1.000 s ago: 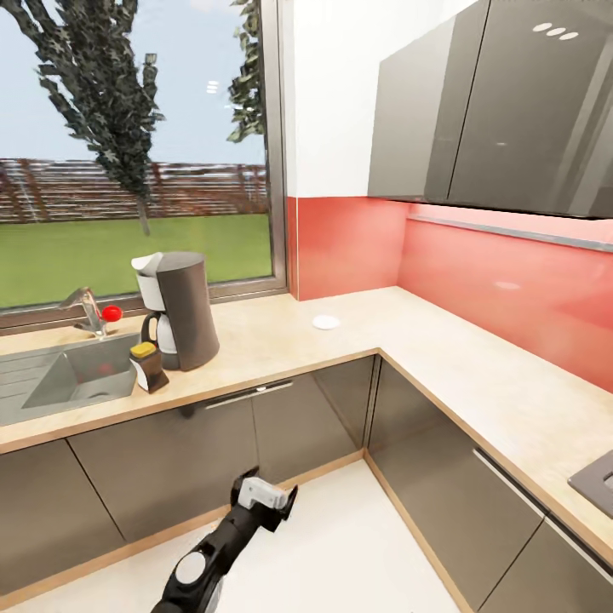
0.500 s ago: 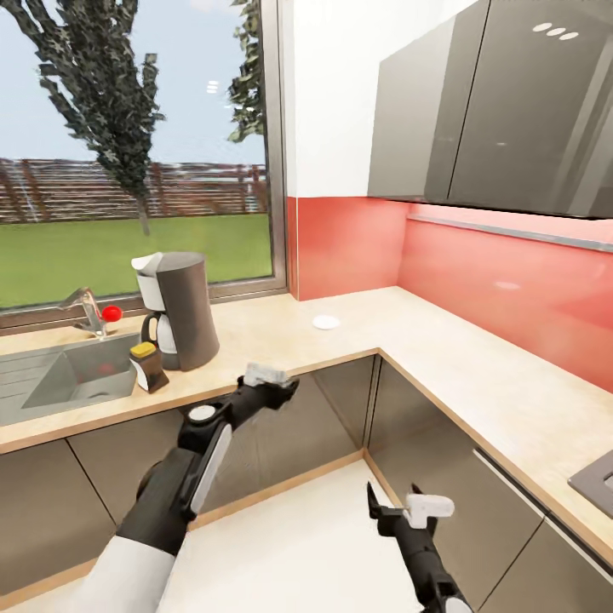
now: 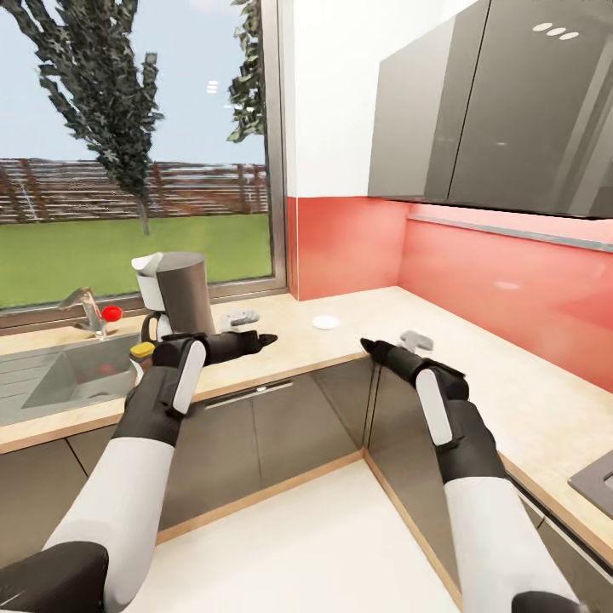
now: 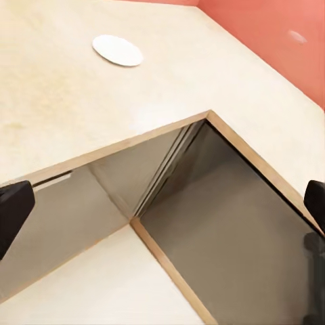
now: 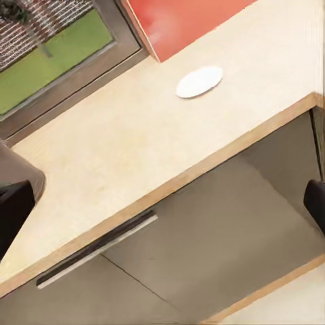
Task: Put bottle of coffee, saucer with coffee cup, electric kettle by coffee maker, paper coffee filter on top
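Note:
The grey and white coffee maker (image 3: 180,294) stands on the beige countertop (image 3: 281,336) by the sink. A small dark bottle with a yellow cap (image 3: 141,350) sits at its front left, partly behind my left arm. A flat white saucer (image 3: 326,322) lies on the counter toward the corner, also in the left wrist view (image 4: 118,50) and the right wrist view (image 5: 199,81). My left gripper (image 3: 260,340) hovers open at the counter's front edge, short of the saucer. My right gripper (image 3: 371,346) is open over the counter's inner corner. Both hold nothing.
A steel sink (image 3: 51,379) and a tap with a red knob (image 3: 110,313) sit at the left under the window. Dark wall cabinets (image 3: 502,111) hang over the right counter run. A hob corner (image 3: 598,482) shows at far right. Base cabinets with a bar handle (image 3: 251,394) stand below.
Both arms have risen from near the floor to counter height and stretched forward. The right arm came into view half a second ago. The counter's things have not moved.

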Motion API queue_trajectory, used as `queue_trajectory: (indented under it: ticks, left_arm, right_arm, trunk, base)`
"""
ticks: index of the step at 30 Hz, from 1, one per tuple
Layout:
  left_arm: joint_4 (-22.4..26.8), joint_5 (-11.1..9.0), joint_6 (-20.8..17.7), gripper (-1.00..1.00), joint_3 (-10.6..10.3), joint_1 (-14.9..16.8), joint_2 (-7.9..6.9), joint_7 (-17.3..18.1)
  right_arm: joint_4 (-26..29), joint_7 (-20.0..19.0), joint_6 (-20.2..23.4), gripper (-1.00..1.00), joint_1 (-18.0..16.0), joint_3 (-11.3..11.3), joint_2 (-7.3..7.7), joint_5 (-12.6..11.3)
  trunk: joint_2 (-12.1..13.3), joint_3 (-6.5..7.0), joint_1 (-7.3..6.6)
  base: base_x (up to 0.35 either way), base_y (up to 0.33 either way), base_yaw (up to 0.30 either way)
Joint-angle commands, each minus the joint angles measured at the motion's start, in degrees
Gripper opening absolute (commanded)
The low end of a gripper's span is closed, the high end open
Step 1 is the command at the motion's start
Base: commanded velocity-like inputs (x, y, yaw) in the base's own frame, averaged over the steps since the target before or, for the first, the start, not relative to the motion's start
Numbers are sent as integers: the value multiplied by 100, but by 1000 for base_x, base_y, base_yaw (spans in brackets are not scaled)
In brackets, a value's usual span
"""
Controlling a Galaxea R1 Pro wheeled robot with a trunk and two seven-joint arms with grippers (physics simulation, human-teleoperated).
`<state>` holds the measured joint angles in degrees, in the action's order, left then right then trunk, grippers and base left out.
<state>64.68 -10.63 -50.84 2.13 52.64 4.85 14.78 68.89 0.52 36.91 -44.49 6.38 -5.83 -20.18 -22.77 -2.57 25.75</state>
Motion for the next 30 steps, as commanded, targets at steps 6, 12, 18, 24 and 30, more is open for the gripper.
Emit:
queue_trajectory:
  ticks: [6, 12, 18, 24, 30]
  left_arm:
    - [23, 2, -50, 100, -113, -8, 29, 25]
    - [-13, 0, -40, 100, -276, -14, 55, 26]
    - [-23, 1, -32, 100, -428, -17, 48, 1]
    - [-272, 0, 7, 100, -433, -17, 43, 20]
    - [-486, -16, 28, 100, -426, -17, 50, 40]
  right_arm:
    - [-807, -45, 87, 100, -274, 89, 251, -212]
    - [-1340, -754, 91, 100, -280, 87, 265, -211]
    - [-1475, -1114, 242, 100, -280, 75, 250, -206]
    - [-1483, -1123, 255, 100, -280, 75, 249, -206]
    - [-1484, -1124, 255, 100, -280, 82, 257, -206]
  trunk:
    - [-15, -15, 4]
    - [-15, -15, 4]
    - [-15, -15, 4]
    - [-15, -15, 4]
    - [-15, -15, 4]
  base:
    - [0, 0, 0]
    - [153, 0, 0]
    - [326, 0, 0]
    - [337, 0, 0]
    - [338, 0, -121]
